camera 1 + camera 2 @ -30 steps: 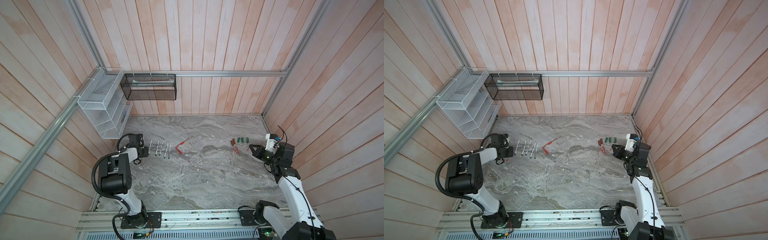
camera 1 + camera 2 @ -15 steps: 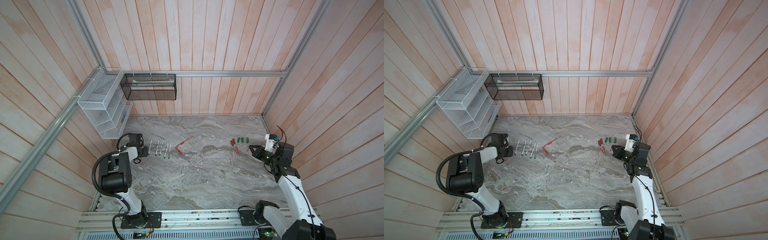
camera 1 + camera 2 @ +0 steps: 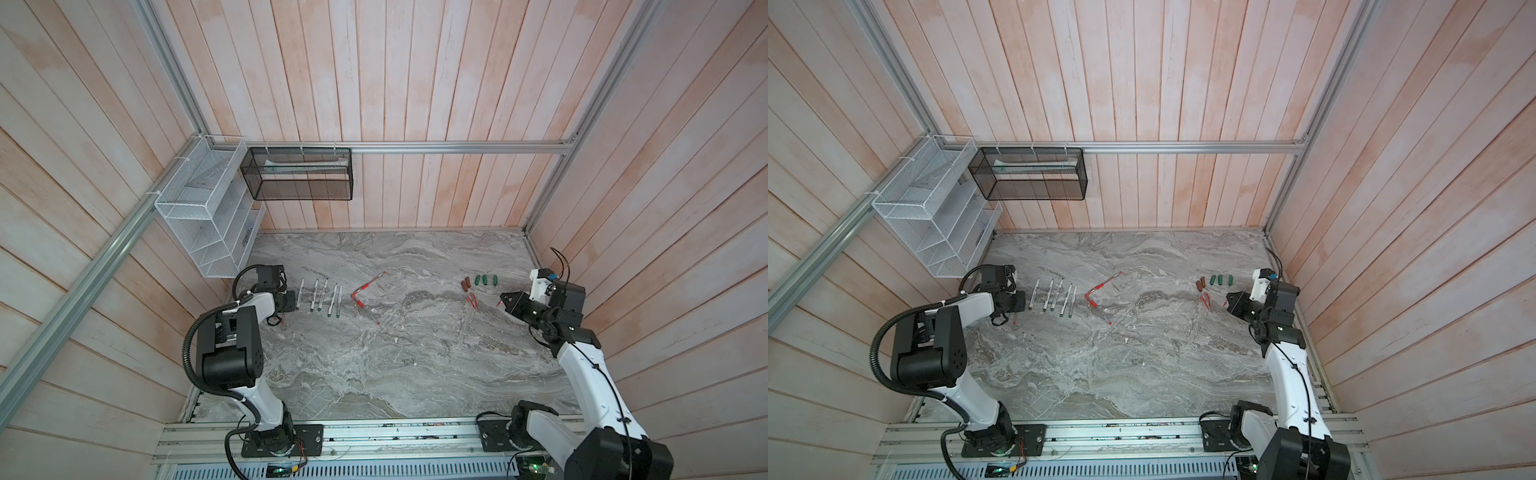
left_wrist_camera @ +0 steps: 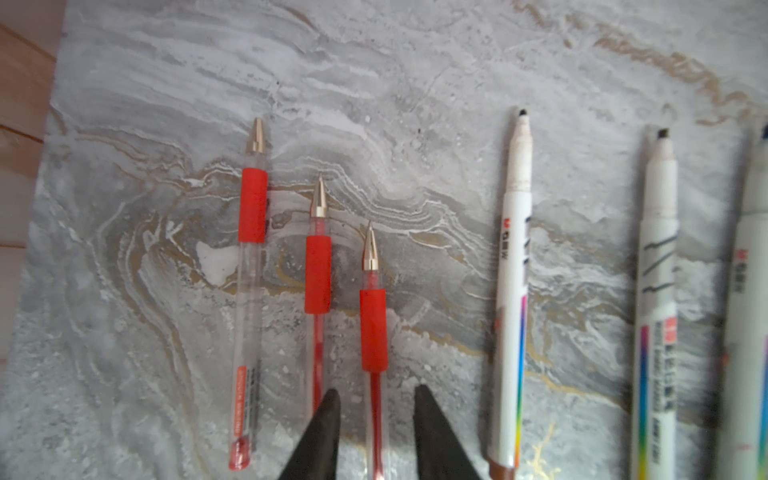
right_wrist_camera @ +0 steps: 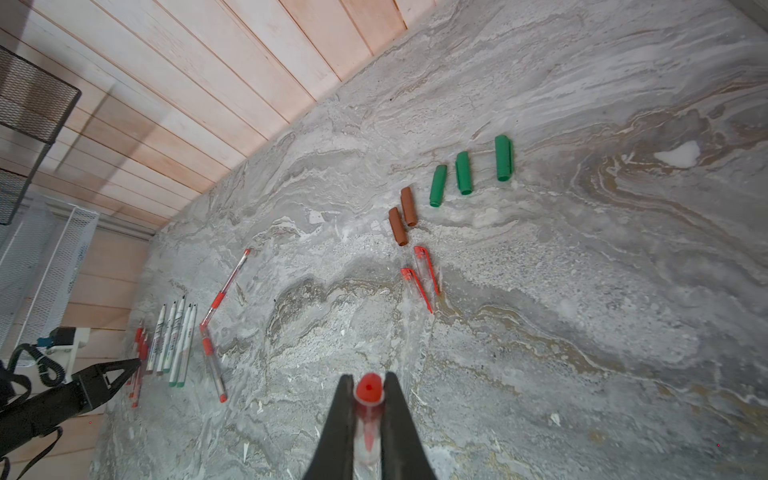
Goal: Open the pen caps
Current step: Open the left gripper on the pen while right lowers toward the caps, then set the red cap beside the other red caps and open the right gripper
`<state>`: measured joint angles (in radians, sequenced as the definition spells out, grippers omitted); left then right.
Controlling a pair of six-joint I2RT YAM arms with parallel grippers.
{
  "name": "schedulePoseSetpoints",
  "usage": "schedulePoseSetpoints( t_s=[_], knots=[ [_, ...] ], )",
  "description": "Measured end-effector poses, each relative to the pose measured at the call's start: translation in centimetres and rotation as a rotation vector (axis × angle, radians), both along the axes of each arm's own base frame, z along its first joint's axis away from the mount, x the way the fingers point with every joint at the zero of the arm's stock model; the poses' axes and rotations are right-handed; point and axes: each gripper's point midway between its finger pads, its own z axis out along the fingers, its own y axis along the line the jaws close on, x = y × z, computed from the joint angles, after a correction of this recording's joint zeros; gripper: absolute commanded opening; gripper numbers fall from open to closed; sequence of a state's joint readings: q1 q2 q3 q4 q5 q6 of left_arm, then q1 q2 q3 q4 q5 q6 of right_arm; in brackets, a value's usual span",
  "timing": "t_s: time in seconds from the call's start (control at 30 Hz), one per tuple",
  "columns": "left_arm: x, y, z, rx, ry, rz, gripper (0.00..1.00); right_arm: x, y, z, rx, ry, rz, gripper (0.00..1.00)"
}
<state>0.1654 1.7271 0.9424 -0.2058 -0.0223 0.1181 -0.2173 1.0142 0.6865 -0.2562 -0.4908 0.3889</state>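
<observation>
My right claw (image 5: 368,377) pinches a red clip cap (image 5: 368,392); my left claw (image 4: 376,390) stands parted astride an uncapped red gel pen (image 4: 374,328). Loose nearby lie brown caps (image 5: 403,216), green caps (image 5: 463,172) and two red caps (image 5: 424,268). Two mid-table red pens (image 5: 226,286) look still capped.

The tabletop (image 3: 395,374) looks like matt, grey veined stone, and the walls (image 3: 374,83) are pale wooden planks. The pens (image 4: 318,282), centre of the left wrist view, have clear glossy plastic barrels, red rubbery grips and brassy metal tips. The green caps (image 5: 463,172) and brown caps (image 5: 409,205) are matt opaque plastic; the red-tipped cap (image 5: 368,388) is glossy and translucent.
</observation>
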Motion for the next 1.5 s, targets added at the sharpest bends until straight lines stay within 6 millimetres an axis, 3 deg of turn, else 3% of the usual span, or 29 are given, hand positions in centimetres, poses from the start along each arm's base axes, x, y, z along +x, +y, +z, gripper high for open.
schedulePoseSetpoints(
  t_s=[0.2,0.47,0.57,0.77,1.03,1.27,1.5],
  knots=[
    [0.2,-0.3,2.7,-0.008,-0.062,-0.005,0.53,1.0,-1.0,-0.8,-0.031,0.054,-0.029,0.00],
    [0.0,-1.8,11.4,-0.051,-0.298,-0.044,0.69,3.4,-2.7,-2.8,-0.095,0.158,-0.057,0.00],
    [-1.3,-2.8,13.1,-0.077,-0.364,-0.076,0.79,4.4,-2.8,-4.0,-0.141,0.220,-0.048,0.00],
    [-3.6,-5.5,13.4,-0.171,-0.413,-0.164,0.93,6.9,-2.3,-6.2,-0.259,0.314,-0.012,0.00],
    [-3.7,-6.7,13.4,-0.231,-0.424,-0.211,0.96,9.6,-1.9,-10.0,-0.416,0.464,0.035,0.00],
    [-3.8,-7.2,13.6,-0.251,-0.429,-0.227,0.96,8.6,-0.8,-14.1,-0.495,0.589,0.097,0.00],
    [-3.8,-6.7,13.6,-0.256,-0.431,-0.211,0.96,8.5,-0.8,-15.0,-0.509,0.610,0.101,0.00]
  ],
)
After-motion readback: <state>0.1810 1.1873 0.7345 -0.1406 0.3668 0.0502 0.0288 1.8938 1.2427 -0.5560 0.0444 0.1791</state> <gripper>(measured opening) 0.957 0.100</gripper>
